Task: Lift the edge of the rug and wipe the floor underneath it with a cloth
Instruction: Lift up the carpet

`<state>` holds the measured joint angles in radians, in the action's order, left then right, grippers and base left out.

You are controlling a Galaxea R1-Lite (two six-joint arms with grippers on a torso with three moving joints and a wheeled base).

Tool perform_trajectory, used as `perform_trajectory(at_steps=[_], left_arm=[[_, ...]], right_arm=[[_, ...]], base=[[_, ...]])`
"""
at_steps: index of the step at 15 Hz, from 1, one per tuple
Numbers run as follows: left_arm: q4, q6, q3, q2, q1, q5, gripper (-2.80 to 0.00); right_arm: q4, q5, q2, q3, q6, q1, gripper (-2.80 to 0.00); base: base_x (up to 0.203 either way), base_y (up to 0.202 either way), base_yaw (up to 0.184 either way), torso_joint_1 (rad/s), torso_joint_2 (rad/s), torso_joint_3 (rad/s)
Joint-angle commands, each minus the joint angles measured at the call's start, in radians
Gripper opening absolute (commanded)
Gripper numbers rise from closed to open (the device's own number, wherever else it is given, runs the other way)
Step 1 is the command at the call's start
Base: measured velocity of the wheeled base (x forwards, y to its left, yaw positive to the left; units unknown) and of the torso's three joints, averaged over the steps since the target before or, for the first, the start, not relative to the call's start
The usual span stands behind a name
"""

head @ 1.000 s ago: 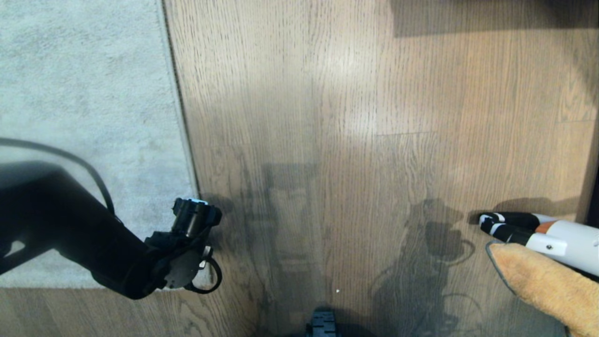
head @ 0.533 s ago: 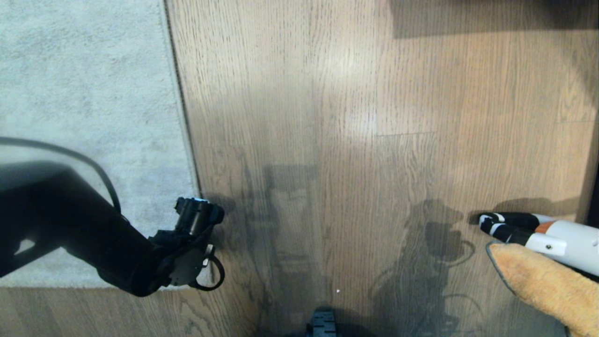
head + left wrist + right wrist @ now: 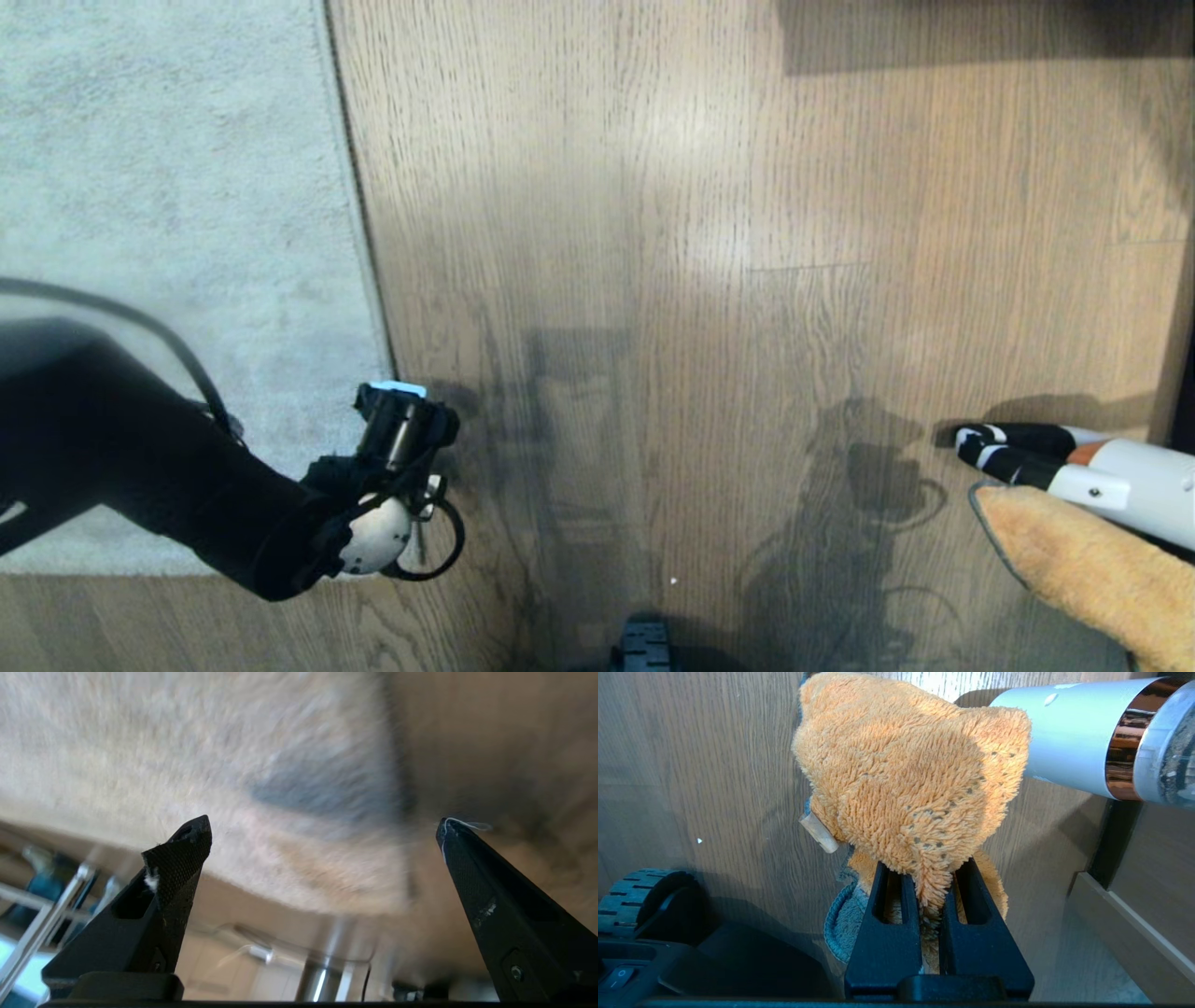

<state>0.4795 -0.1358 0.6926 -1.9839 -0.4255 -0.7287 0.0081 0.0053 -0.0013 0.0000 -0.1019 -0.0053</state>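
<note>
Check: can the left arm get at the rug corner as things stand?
Probably yes. The left pincer is open right at the rug edge near its corner, with nothing between them; the rug lies flat on the floor.

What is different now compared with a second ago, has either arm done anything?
The left arm's wrist has rolled and edged slightly toward the floor side of the rug edge; the left gripper stays wide open near the rug corner, holding nothing. The rug still lies flat. The right gripper has not moved and stays clamped on the cloth, beside a white and copper appliance.
</note>
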Motion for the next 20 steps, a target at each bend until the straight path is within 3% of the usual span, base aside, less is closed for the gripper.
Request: perform_trajectory(at_steps=[1, 6, 10, 20], left_arm=[[-0.042, -0.005, -0.002, 0.03, -0.011, -0.011, 0.0], [-0.038, 0.003, 0.003, 0.013, -0.005, -0.015, 0.0], [-0.038, 0.045, -0.014, 0.013, 0.042, -0.017, 0.0], [-0.035, 0.076, -0.041, 0.01, 0.108, -0.016, 0.0]], right_arm=[[0.0, -0.001, 0.001, 0.0, -0.001, -0.001, -2.8], [0.0, 0.001, 0.001, 0.0, -0.001, -0.001, -2.8], [0.0, 0.001, 0.001, 0.0, -0.002, -0.001, -2.8], [0.0, 0.001, 0.001, 0.0, -0.001, -0.001, -2.8]], base=[[0.0, 0.0, 0.0, 0.0, 0.0, 0.0], [0.0, 0.0, 0.0, 0.0, 0.0, 0.0], [0.0, 0.0, 0.0, 0.0, 0.0, 0.0], [0.0, 0.0, 0.0, 0.0, 0.0, 0.0]])
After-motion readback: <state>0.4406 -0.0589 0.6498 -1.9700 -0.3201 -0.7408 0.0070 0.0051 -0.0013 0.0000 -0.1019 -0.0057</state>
